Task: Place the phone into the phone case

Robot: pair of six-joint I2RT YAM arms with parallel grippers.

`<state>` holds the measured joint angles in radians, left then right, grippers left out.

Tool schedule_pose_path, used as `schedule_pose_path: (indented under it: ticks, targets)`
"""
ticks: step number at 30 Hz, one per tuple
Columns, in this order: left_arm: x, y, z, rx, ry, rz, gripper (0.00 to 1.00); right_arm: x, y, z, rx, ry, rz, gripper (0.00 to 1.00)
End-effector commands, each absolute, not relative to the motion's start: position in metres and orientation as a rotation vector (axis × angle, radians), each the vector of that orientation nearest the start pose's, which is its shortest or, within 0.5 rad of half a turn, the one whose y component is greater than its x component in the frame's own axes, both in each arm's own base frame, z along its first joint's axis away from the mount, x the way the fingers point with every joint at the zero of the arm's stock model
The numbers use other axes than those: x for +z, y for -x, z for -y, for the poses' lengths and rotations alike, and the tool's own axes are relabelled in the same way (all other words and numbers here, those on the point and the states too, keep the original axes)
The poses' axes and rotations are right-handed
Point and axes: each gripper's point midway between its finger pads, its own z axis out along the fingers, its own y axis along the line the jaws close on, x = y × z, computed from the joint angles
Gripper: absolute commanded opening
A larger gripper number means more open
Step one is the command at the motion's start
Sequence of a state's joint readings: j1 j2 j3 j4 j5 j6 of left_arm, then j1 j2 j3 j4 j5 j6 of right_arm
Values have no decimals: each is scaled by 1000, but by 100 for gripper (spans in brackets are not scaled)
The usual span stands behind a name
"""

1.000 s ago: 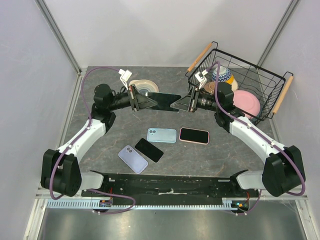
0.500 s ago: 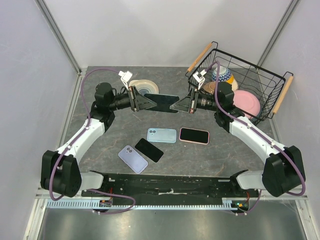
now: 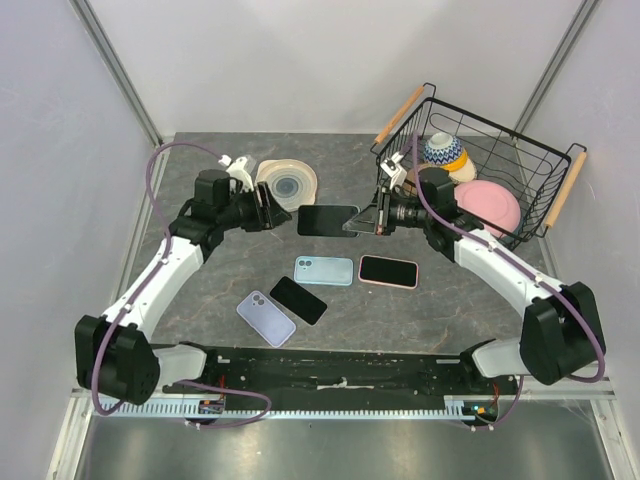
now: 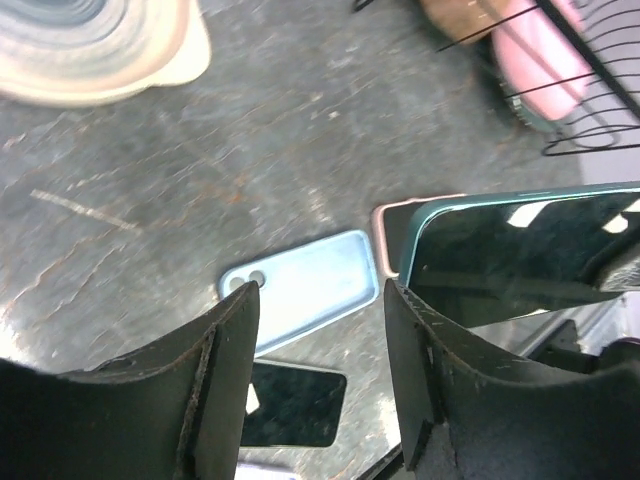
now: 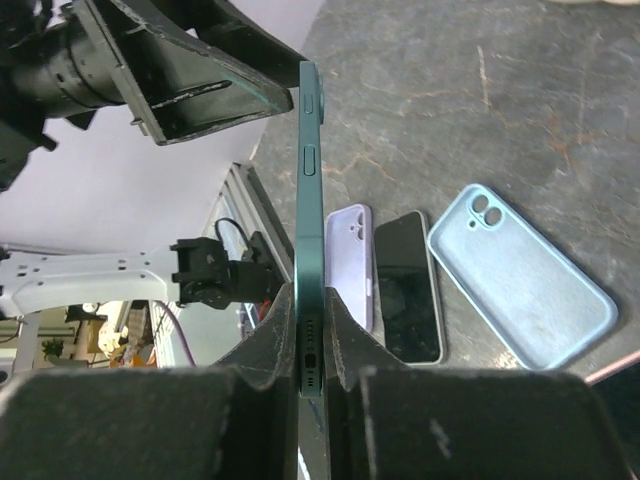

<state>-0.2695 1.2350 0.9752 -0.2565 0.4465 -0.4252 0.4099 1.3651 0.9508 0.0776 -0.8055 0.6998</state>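
Note:
My right gripper (image 3: 362,220) is shut on a dark green phone (image 3: 326,219) and holds it above the middle of the table. In the right wrist view the phone (image 5: 310,190) stands edge-on between the jaws of that gripper (image 5: 312,340). My left gripper (image 3: 280,213) is open and empty, just left of the phone's free end. In the left wrist view the phone (image 4: 530,255) lies to the right of the gripper (image 4: 320,370), outside the jaws. A light blue phone case (image 3: 324,270) lies open side up on the table below the held phone and also shows in both wrist views (image 4: 300,290) (image 5: 520,290).
A phone in a pink case (image 3: 388,271), a black phone (image 3: 298,300) and a purple case (image 3: 266,318) lie near the blue case. A cream bowl (image 3: 287,183) sits at the back. A wire basket (image 3: 500,130) with bowls stands at the back right.
My left gripper has opened, let go of the green phone and drawn back to the left. The phone stays in my right gripper, a little lower and nearer.

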Motion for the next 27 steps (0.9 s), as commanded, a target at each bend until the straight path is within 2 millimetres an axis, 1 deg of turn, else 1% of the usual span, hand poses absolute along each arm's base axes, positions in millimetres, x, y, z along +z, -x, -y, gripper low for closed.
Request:
schedule_pose_path:
  ticks: [1, 3, 4, 5, 6, 7, 8, 9, 10, 11, 12, 13, 14, 16, 17, 18, 19, 20, 21, 23, 24, 27]
  targets:
    - [165, -320, 156, -668, -72, -2308, 61, 225, -290, -277, 1398, 299, -2112, 0]
    - [149, -316, 156, -670, -56, -2358, 61, 212, -290, -273, 1383, 266, -2154, 0]
    - [140, -314, 157, -675, -43, -2383, 61, 203, -286, -271, 1380, 249, -2181, 0]
    - [136, -312, 157, -681, -34, -2399, 61, 199, -286, -268, 1373, 231, -2191, 0]
    - [125, -312, 157, -678, -22, -2432, 61, 193, -286, -265, 1363, 213, -2207, 0]
    - [120, -310, 158, -685, -16, -2446, 61, 187, -284, -262, 1357, 197, -2222, 0]
    - [114, -309, 160, -690, -17, -2464, 61, 186, -286, -256, 1346, 181, -2220, 0]
    - [106, -308, 161, -684, -13, -2490, 61, 182, -283, -252, 1338, 160, -2248, 0]
    - [102, -309, 163, -687, -5, -2500, 61, 178, -282, -247, 1325, 155, -2256, 0]
    - [100, -309, 166, -697, -9, -2511, 61, 178, -285, -240, 1311, 140, -2251, 0]
    - [97, -309, 168, -702, -5, -2522, 61, 176, -284, -235, 1300, 126, -2271, 0]
    - [90, -312, 172, -717, 7, -2538, 61, 175, -285, -231, 1290, 124, -2274, 0]
    - [90, -310, 180, -774, -7, -2542, 61, 176, -288, -224, 1272, 119, -2264, 0]
    - [84, -308, 191, -840, 4, -2561, 60, 175, -287, -219, 1265, 112, -2277, 0]
    - [84, -308, 200, -855, -24, -2554, 60, 175, -288, -214, 1257, 109, -2272, 0]
    - [84, -310, 205, -854, -34, -2553, 60, 176, -288, -213, 1255, 108, -2270, 0]
    - [77, -310, 207, -838, -34, -2575, 60, 176, -288, -212, 1253, 105, -2270, 0]
    - [75, -307, 213, -840, -52, -2587, 60, 176, -289, -211, 1248, 107, -2270, 0]
    - [77, -310, 216, -834, -51, -2586, 59, 175, -288, -211, 1248, 107, -2280, 0]
    - [68, -308, 216, -805, -47, -2621, 59, 174, -289, -211, 1252, 109, -2286, 0]
    - [68, -311, 216, -790, -37, -2623, 59, 174, -288, -211, 1252, 113, -2287, 0]
    - [65, -312, 204, -698, -16, -2640, 59, 174, -290, -210, 1231, 127, -2290, 0]
